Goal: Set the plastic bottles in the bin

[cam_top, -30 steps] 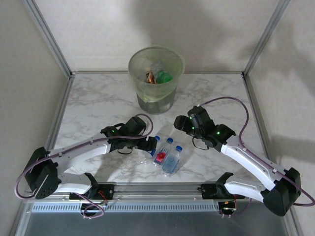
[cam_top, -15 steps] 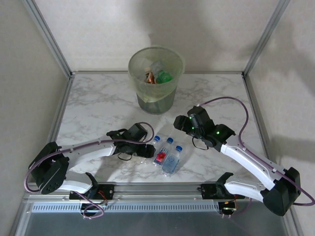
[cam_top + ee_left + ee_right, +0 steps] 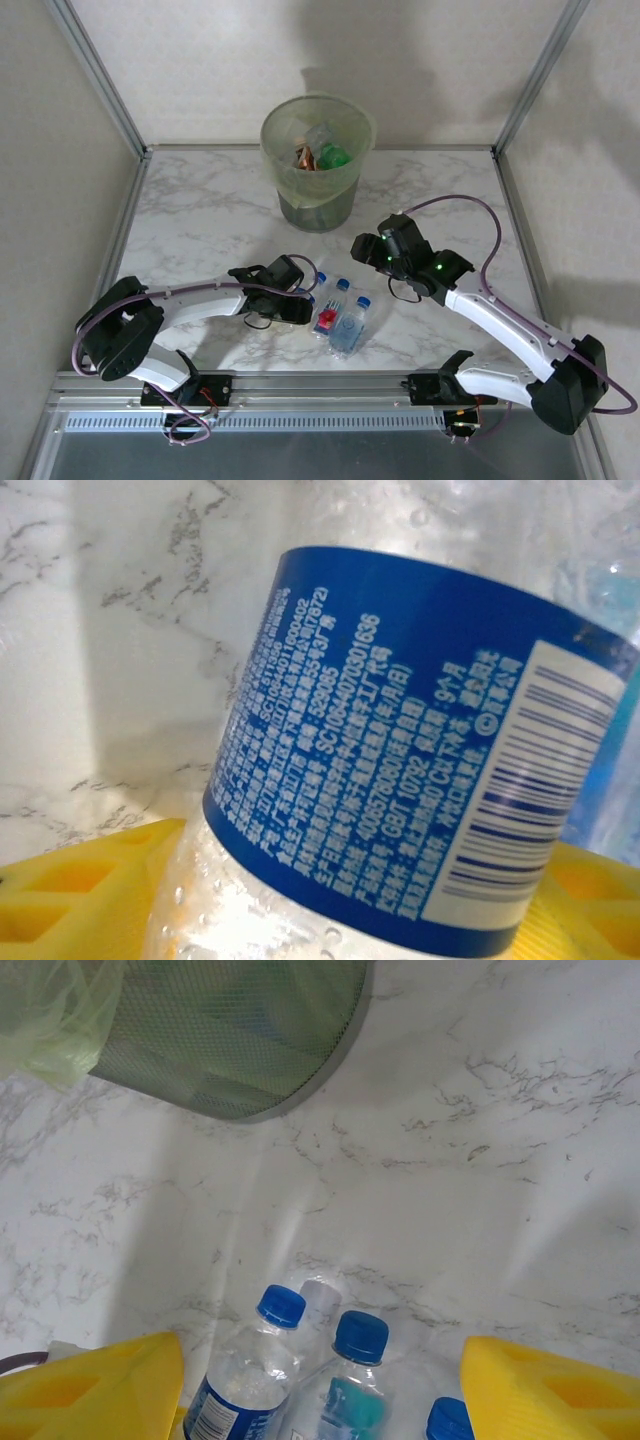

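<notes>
The left pincer (image 3: 298,306) is seen low over the marble table (image 3: 200,210), and a clear blue-label bottle (image 3: 400,760) is lodged between its yellow fingers (image 3: 80,895). The fingers are set close on both sides of the bottle, but whether it is truly clamped cannot be told. The blue band is printed with white text and a barcode, and droplets are seen inside the clear wall.

Just right of this pincer two more bottles are laid side by side. A red-label bottle (image 3: 326,318) is crowded against the first, hard by the pincer's right finger, and past it a third bottle (image 3: 348,328) with a pale label is placed. All three are laid flat on the table, with blue caps turned away from the pincer and toward the bin.

The right pincer (image 3: 320,1343) is poised beyond the caps and higher. Its jaws are spread wide and nothing is gripped between them. The caps are seen just beneath it from its wrist camera. A purple cable (image 3: 470,205) is looped behind its arm.

Farther on, past both pincers and well apart from the lying bottles, the bin (image 3: 318,195) is stood upright on the table. It is round, pale green, translucent and tapered downward. Several bottles are piled inside it, among them an orange-labelled bottle (image 3: 305,157) and a green bottle (image 3: 333,155). Behind it, grey frame posts (image 3: 100,80) are raised at the table's far corners.
</notes>
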You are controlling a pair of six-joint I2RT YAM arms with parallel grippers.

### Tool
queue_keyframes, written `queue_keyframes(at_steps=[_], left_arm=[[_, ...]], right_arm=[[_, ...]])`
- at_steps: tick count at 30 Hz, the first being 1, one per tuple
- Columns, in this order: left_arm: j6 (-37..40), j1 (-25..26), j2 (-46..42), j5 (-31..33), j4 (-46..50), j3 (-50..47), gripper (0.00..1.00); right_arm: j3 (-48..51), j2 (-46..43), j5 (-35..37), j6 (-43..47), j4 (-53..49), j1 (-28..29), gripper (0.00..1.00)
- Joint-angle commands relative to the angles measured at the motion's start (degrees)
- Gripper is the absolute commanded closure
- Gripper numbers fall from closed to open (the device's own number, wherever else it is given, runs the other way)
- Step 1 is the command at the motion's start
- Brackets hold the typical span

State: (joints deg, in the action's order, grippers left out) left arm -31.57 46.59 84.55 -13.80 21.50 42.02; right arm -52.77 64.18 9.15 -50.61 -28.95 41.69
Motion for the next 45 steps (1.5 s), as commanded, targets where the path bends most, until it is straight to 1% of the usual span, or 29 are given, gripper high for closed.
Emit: queue_keyframes(at_steps=[1, 7, 11, 13, 17, 19, 23, 27, 30, 33, 37, 40, 42, 45], left_arm=[[0.4, 0.2, -0.4, 1.7, 0.5, 0.4, 0.37], [1.1, 0.2, -3.2, 3.9, 2.4, 2.5, 0.4], [1.3, 0.2, -5.2, 6.8, 3.9, 4.5, 0.46], [1.6, 0.5, -7.1, 7.7, 3.9, 5.7, 0.48], [3.0, 2.2, -11.3, 9.1, 3.4, 8.5, 0.48], [3.9, 3.6, -12.8, 10.7, 3.5, 10.1, 0.48], [5.7, 6.3, -15.4, 14.5, 3.3, 13.1, 0.49], [6.6, 8.1, -18.9, 14.5, 0.4, 13.7, 0.48], [6.4, 8.2, -20.1, 14.1, -0.8, 14.2, 0.47], [6.2, 8.2, -20.7, 13.8, -1.9, 14.6, 0.47], [6.0, 8.1, -21.6, 14.7, -2.8, 15.9, 0.47], [6.7, 7.9, -21.6, 18.0, -2.1, 18.6, 0.47], [7.1, 7.7, -21.4, 21.3, -1.3, 21.1, 0.48], [7.8, 7.1, -21.3, 23.0, -2.4, 23.7, 0.48]], right_arm=[[-2.4, 0.5, 0.2, 0.2, 1.1, 0.5, 0.27], [-2.7, 0.8, 0.0, 0.2, 1.4, 0.5, 0.27], [-3.6, 0.4, -0.4, 0.7, 1.5, 0.5, 0.27], [-4.5, 0.0, -1.7, 1.5, 2.0, 0.5, 0.27], [-7.0, -0.7, -7.3, 3.8, 4.6, 0.5, 0.25], [-8.6, -0.9, -9.5, 4.5, 5.4, 0.5, 0.24], [-11.9, -1.5, -11.5, 5.6, 5.8, 0.5, 0.22], [-14.9, -1.4, -14.0, 6.6, 5.9, 0.5, 0.21], [-15.3, -1.9, -15.9, 7.0, 7.0, 0.4, 0.16], [-14.2, -3.3, -16.3, 7.3, 8.3, 0.5, 0.11], [-13.7, -4.3, -16.8, 7.4, 9.0, 0.4, 0.09], [-13.9, -5.9, -14.8, 7.7, 8.7, 0.5, 0.09], [-13.9, -7.7, -13.1, 7.9, 9.2, 0.5, 0.08], [-14.2, -8.9, -12.4, 8.3, 9.6, 0.4, 0.07]])
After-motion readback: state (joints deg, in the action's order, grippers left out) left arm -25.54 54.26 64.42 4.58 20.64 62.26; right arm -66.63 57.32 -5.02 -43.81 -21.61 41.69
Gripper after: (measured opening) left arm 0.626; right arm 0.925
